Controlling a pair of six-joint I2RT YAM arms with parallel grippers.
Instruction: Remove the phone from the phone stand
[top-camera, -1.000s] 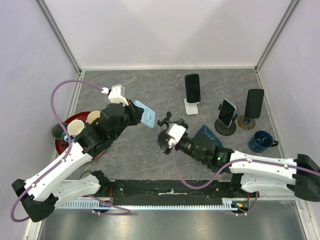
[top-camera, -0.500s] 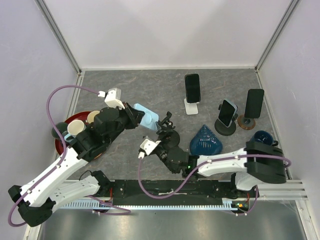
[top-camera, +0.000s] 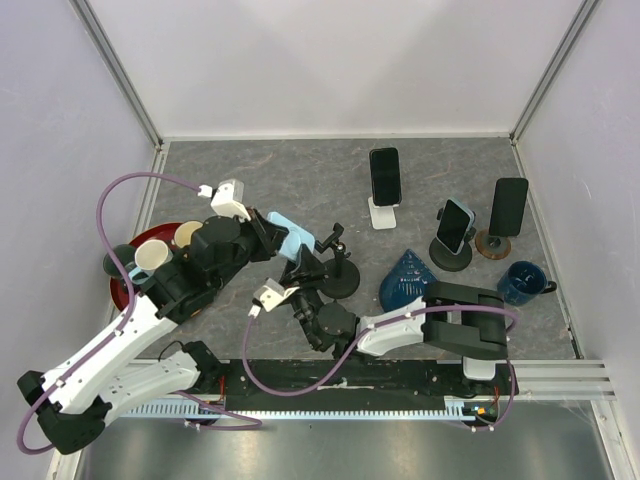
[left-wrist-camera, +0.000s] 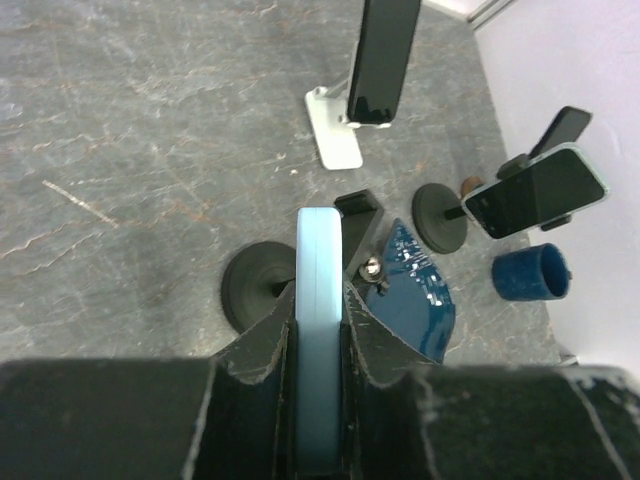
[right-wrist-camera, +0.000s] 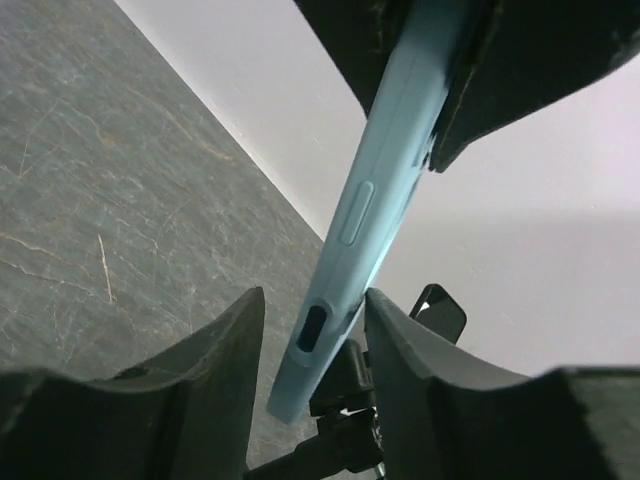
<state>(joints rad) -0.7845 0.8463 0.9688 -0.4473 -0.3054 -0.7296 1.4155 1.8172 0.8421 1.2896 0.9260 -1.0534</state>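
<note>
The left jaws are clamped on the pale blue phone (left-wrist-camera: 320, 250), holding it on edge above the counter (left-wrist-camera: 120, 150), lifted off and just beside the cradle of the black round-based stand (left-wrist-camera: 255, 292). The right jaws stand apart on either side of the phone's lower end, with a sliver of gap each side.

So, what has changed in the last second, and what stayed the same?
The right gripper swung left to the light blue phone and narrowed its jaws around its free end, not yet gripping. The left gripper kept the phone clamped. The other phones stayed put.
</note>
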